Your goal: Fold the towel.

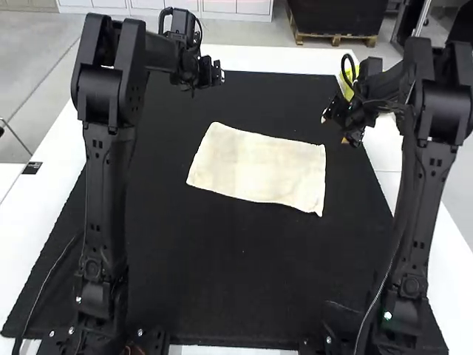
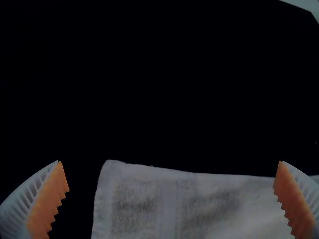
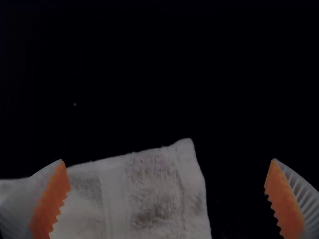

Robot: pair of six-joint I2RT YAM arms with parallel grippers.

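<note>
The off-white towel (image 1: 257,167) lies flat as a slightly skewed rectangle on the black mat; whether it has more than one layer I cannot tell. My left gripper (image 1: 216,72) is above the mat, beyond the towel's far left corner. Off the towel's right side, toward the mat's right edge, is my right gripper (image 1: 334,129). In the left wrist view a corner of the towel (image 2: 164,204) shows between the open fingers of the left gripper (image 2: 170,162). Another towel corner (image 3: 149,189) lies between the right gripper's (image 3: 168,160) open fingers, which hold nothing.
The black mat (image 1: 222,274) extends around the towel, with much of it bare on the near side. White table surface (image 1: 288,59) borders it. A yellow item (image 1: 349,72) sits behind the right gripper, and a cable runs along the mat's near left.
</note>
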